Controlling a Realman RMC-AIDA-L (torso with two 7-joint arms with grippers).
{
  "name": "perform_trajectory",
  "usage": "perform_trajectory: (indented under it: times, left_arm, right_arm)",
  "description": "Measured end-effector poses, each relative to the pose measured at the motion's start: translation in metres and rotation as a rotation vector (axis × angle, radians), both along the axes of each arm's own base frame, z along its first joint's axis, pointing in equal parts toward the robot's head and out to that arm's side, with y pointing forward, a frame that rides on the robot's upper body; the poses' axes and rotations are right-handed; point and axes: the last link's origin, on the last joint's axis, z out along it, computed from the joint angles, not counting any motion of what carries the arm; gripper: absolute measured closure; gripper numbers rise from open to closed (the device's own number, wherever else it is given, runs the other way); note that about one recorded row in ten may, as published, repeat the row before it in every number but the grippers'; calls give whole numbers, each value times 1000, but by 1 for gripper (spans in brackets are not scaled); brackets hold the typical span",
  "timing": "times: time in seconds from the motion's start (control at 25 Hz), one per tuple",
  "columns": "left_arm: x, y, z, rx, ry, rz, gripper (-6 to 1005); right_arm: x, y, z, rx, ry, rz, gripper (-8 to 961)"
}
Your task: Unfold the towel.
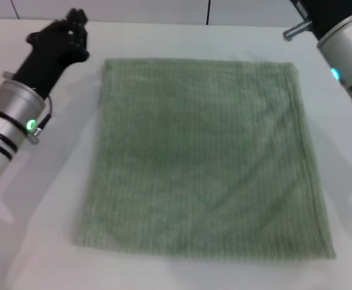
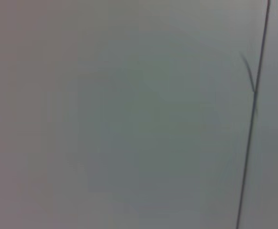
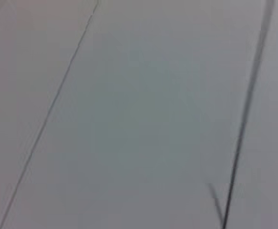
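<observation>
The pale sage-green towel [image 1: 203, 160] lies spread flat on the white table [image 1: 43, 199] in the head view, roughly square, with ribbed lines and a few soft creases. My left gripper [image 1: 67, 30] is raised at the far left, just beyond the towel's far left corner and apart from it. My right arm [image 1: 345, 42] is at the far right; its gripper is cut off by the picture's top edge. Both wrist views show only plain pale panels with thin dark seams [image 2: 253, 114], no towel and no fingers.
A wall with dark seams [image 1: 209, 12] runs behind the table's far edge. Bare white table surface surrounds the towel on all sides.
</observation>
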Motion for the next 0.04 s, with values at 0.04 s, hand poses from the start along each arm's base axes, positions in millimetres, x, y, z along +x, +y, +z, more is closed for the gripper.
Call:
perform_trajectory:
  times: [0.04]
  left_arm:
    - [-1, -1, 3, 11, -5, -1, 1001]
  right_arm:
    - [0, 0, 0, 0, 0, 0, 675]
